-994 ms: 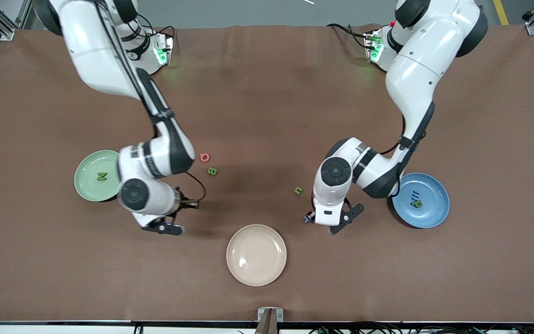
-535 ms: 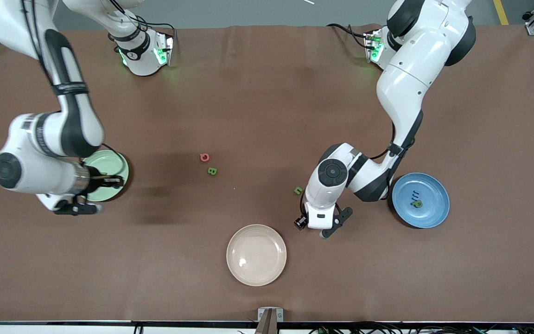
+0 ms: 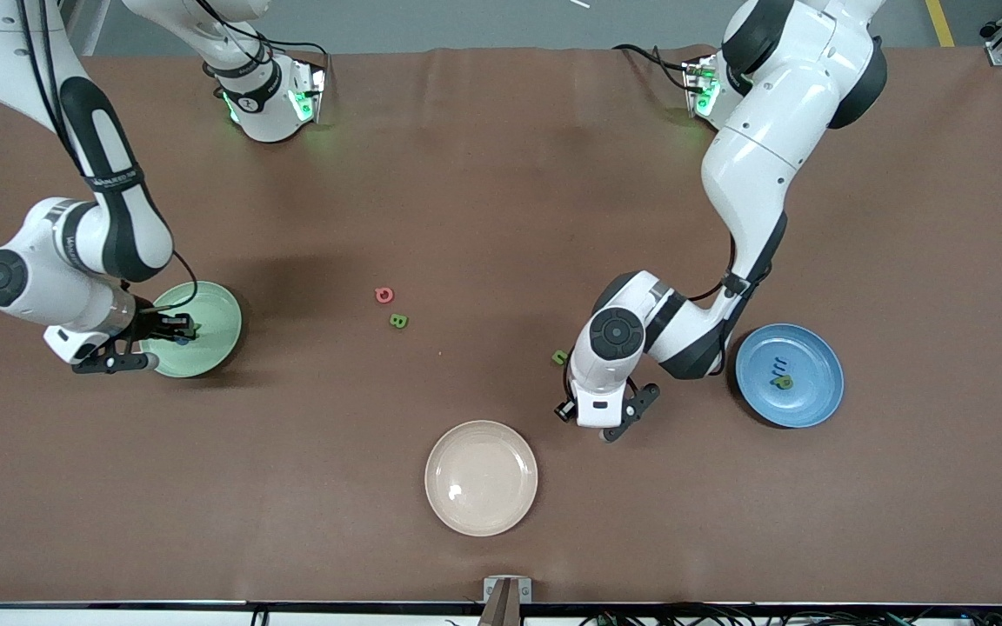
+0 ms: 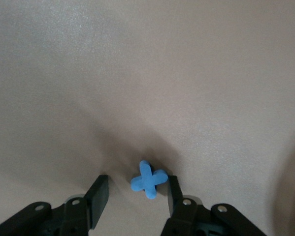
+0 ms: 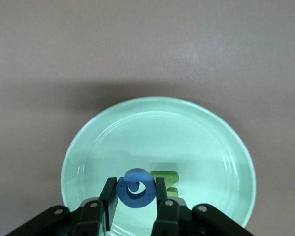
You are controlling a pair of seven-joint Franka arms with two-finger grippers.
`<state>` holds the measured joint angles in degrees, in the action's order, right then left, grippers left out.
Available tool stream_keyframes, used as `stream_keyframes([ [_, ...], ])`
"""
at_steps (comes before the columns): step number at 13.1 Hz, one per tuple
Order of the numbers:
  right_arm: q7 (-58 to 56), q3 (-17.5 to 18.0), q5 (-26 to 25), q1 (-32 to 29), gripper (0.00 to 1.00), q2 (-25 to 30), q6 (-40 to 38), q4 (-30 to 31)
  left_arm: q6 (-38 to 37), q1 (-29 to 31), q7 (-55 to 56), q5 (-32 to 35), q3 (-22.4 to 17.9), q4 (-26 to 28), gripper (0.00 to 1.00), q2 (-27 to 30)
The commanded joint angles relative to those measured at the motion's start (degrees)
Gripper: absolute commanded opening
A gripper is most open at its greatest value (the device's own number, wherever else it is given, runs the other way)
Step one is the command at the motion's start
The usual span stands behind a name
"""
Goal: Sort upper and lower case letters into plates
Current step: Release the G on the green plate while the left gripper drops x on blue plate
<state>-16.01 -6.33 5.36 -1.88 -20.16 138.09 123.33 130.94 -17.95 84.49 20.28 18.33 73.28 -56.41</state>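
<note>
While swinging over from mid-frame, kept the blue round letter (image 5: 135, 192) pinched in the right gripper (image 5: 135, 189), now above the mint green plate (image 5: 196, 132) and its green letter (image 5: 164, 175): 1 release away. Lowered the left gripper (image 4: 137, 189), jaws spread, around the blue cross letter (image 4: 148, 179), low in frame; next, squeeze, probably for the blue plate (image 3: 814, 391).

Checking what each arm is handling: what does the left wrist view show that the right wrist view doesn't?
Only the left wrist view: a small blue X-shaped letter lying on the brown table, between the left gripper's parted fingers.

Only the right wrist view: the right gripper shut on a blue ring-shaped letter over the pale mint green plate, where a green letter lies.

Both: brown tabletop and black fingers.
</note>
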Motion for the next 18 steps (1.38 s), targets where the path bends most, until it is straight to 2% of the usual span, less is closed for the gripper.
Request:
stream_keyframes([
  [1,-0.6,1.2,-0.9,-1.0,0.17,2.2,2.3,4.2,-1.5,-0.7,-0.2,-0.9,-0.7,-1.5,0.48,-1.2],
  [2,-0.6,1.2,-0.9,-0.9,0.18,2.1,3.2,4.8,-1.5,-0.6,-0.2,-0.9,-0.7,-1.4,0.41,-1.2],
  [5,-0.6,1.3,-0.9,-0.7,0.2,0.7,6.6,6.3,-2.1,1.8,-0.4,-1.0,-0.6,-0.9,0.09,0.7],
  [6,-0.5,1.3,-0.8,-0.6,0.2,0.5,7.0,6.6,-4.4,3.8,-0.5,-1.6,0.0,-0.9,0.05,1.6],
  [10,-0.4,1.6,-0.4,0.5,0.21,-1.5,7.1,7.0,-16.2,8.1,-4.0,-2.5,0.8,0.4,0.03,8.2],
  [11,-0.3,1.6,-0.3,0.6,0.22,-1.9,7.2,7.0,-19.0,10.5,-6.4,-2.5,2.3,2.2,0.03,9.9],
  [13,-0.1,1.6,-0.3,0.7,0.3,-1.8,6.6,7.0,-21.9,17.9,-12.6,-2.3,5.9,9.6,0.05,16.2],
  [14,0.2,1.6,-0.3,0.8,0.71,-1.6,6.1,6.8,-22.0,22.5,-18.3,-2.3,7.5,15.6,0.06,20.6],
  [15,0.4,1.6,-0.3,1.2,1.0,-0.5,4.3,6.2,-21.4,25.6,-22.0,-2.1,8.2,20.3,0.07,23.5],
  [16,0.5,1.6,-0.3,1.7,1.0,1.9,-0.3,4.7,-20.6,27.9,-24.4,-1.8,8.2,23.5,0.07,25.4],
  [18,2.4,1.6,-0.3,2.9,1.0,6.7,-14.7,-1.0,-18.2,31.0,-28.4,-1.6,8.4,27.6,0.07,27.1],
])
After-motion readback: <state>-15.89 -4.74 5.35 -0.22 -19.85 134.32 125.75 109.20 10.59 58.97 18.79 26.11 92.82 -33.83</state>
